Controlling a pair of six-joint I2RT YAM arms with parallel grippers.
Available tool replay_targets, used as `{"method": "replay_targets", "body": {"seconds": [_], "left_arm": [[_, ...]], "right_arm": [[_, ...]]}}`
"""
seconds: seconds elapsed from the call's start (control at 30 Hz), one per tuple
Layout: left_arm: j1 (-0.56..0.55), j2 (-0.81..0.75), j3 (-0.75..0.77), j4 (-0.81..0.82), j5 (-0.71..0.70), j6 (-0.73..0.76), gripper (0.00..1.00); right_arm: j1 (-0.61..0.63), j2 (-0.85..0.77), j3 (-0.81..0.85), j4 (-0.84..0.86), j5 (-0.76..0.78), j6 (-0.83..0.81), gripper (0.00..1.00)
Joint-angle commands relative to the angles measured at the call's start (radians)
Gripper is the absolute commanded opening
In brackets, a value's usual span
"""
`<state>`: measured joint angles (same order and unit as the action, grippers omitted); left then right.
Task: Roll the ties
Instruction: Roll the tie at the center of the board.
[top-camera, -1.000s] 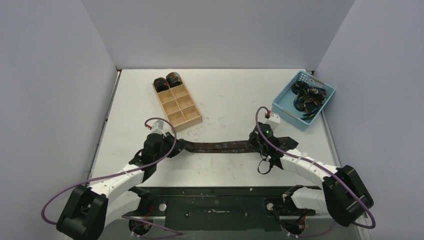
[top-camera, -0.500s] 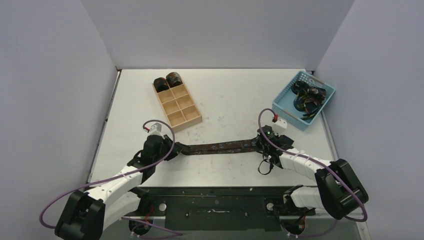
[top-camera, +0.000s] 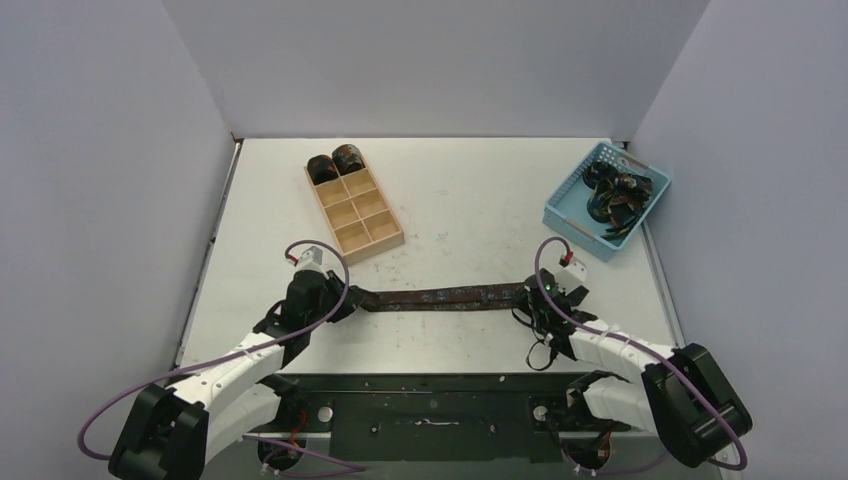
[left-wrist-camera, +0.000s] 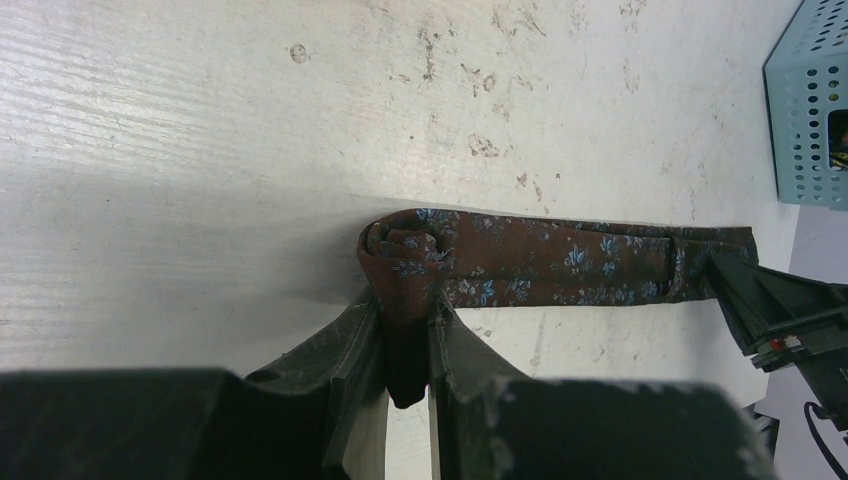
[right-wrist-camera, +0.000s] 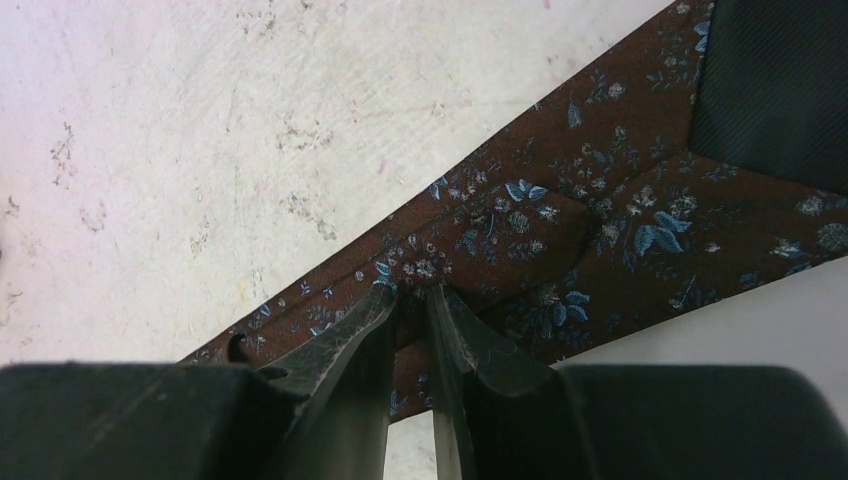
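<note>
At table (top-camera: 470, 200) front, right claw (right-wrist-camera: 410, 292) dragged tie (top-camera: 440, 296) rightward.

The tie (left-wrist-camera: 560, 262) is woven cloth with a faint sheen; the table (left-wrist-camera: 200, 120) matt white, scuffed and streaky; the basket (left-wrist-camera: 810, 100) perforated plastic; the tray (top-camera: 355, 207) pale wood.

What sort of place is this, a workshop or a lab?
Probably a robot-testing booth: plain walls box in a scuffed table, and two bolted-down arms hold a necktie between left pincer and right pincer.
</note>
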<state>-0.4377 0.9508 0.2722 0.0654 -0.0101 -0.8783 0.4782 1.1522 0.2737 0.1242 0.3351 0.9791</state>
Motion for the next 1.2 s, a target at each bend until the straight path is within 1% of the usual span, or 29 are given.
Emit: {"method": "replay_targets", "body": {"seconds": [0.0,0.13,0.23,0.27,0.43,0.53,0.67,0.87,1.1,1.17], "left_arm": [[-0.003,-0.017,0.032,-0.002,0.027,0.015,0.0],[-0.003,-0.028,0.054,-0.041,0.037,0.031,0.0],[-0.004,-0.028,0.075,-0.08,0.018,0.06,0.0],[-0.004,-0.023,0.085,-0.102,-0.008,0.073,0.0],[-0.022,0.004,0.155,-0.211,-0.118,0.138,0.0],[-0.053,0.018,0.177,-0.244,-0.195,0.157,0.0],[-0.129,0.063,0.228,-0.291,-0.318,0.181,0.0],[-0.233,0.179,0.312,-0.361,-0.474,0.212,0.0],[-0.319,0.302,0.413,-0.458,-0.685,0.241,0.0],[-0.339,0.336,0.446,-0.489,-0.72,0.236,0.0]], "right_arm": [[-0.002,-0.084,-0.07,-0.118,-0.038,0.086,0.21],[0.005,-0.22,-0.118,-0.225,-0.054,0.123,0.22],[0.008,-0.3,-0.127,-0.266,-0.052,0.111,0.25],[0.008,-0.312,-0.117,-0.276,-0.047,0.095,0.27],[0.011,-0.284,-0.014,-0.305,-0.066,-0.026,0.38],[0.021,-0.276,0.015,-0.293,-0.096,-0.083,0.42],[0.069,-0.287,0.029,-0.262,-0.106,-0.131,0.45],[0.163,-0.268,0.062,-0.264,-0.054,-0.156,0.46],[0.174,-0.289,0.055,-0.266,-0.062,-0.18,0.47],[0.172,-0.295,0.053,-0.271,-0.064,-0.186,0.47]]}}
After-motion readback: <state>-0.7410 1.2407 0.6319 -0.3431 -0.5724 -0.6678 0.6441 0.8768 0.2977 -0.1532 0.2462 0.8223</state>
